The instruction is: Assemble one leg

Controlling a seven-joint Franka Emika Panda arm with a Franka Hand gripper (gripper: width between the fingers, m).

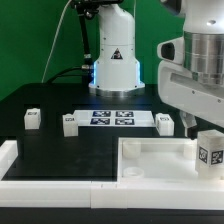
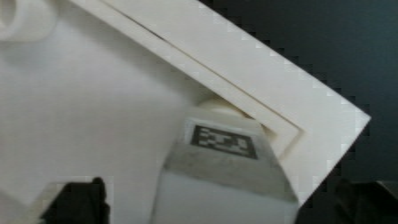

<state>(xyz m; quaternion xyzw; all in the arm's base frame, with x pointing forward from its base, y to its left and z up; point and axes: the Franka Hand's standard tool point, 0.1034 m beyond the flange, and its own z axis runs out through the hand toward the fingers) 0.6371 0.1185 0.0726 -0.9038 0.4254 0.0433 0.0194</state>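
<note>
Black tabletop (image 1: 60, 100) underlies the lowered arm, its gripper (image 1: 207, 140) open over the tray (image 1: 150, 160).

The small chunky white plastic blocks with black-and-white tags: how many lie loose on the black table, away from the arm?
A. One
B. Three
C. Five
B: three small chunky white plastic blocks sit apart on the table, at and; a fourth is under the gripper.
</note>
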